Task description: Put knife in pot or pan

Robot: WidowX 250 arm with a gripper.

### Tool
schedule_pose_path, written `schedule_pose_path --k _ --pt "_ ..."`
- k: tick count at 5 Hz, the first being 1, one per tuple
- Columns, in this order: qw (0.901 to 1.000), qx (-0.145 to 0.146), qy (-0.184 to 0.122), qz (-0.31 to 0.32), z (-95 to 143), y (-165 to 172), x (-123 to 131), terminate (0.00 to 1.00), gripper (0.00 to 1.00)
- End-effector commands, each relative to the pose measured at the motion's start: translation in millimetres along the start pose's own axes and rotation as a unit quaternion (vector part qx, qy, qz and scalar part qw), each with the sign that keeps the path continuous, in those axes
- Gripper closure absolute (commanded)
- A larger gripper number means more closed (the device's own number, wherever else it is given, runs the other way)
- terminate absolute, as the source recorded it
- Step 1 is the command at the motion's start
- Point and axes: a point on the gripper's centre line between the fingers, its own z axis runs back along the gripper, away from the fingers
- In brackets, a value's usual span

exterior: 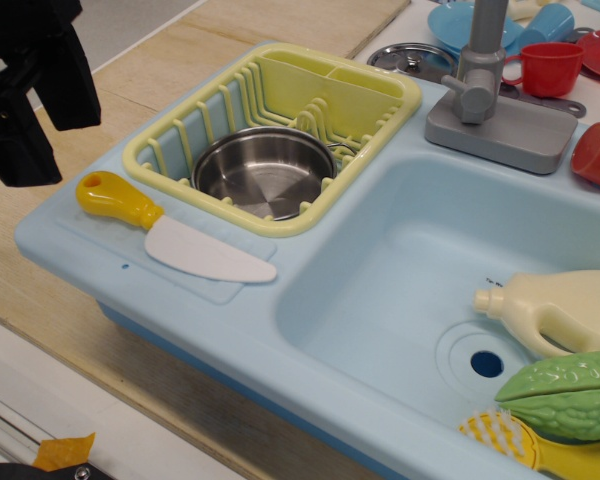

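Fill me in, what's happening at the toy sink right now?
The gripper hangs at the upper left, above and left of the knife, touching nothing; its jaw state is hard to read. The knife lies flat on the blue sink unit's ledge, yellow handle toward the gripper. The steel pot sits empty in the yellow dish rack just behind it. Nothing is picked up yet.

knife [175, 226] on sink ledge [80, 245], pot [263, 172] in rack [280, 100]
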Motion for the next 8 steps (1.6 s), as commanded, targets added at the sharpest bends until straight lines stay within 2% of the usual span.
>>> schedule_pose_path --k 1,2,3,5,6,7,8 --pt "0.9971 0.008 -0.075 0.002 -10.9 4.8 -5.1 0.0 0.0" --pt "0.994 -0.002 -0.11 0.001 -18.6 6.9 -3.8 0.0 0.0" --pt "0.992 -0.055 -0.113 -0.006 -22.0 16.1 2.2 0.0 0.0" --pt "0.9837 -0.027 -0.178 0.007 -28.3 11.6 -3.8 0.0 0.0" --pt "0.9814 0.014 -0.191 -0.009 -30.0 8.3 -6.2 0.0 0.0" --pt "0.9804 0.032 -0.194 -0.017 -30.9 6.9 -7.1 0.0 0.0" --pt "0.9803 0.034 -0.194 -0.016 -31.2 6.8 -7.5 0.0 0.0"
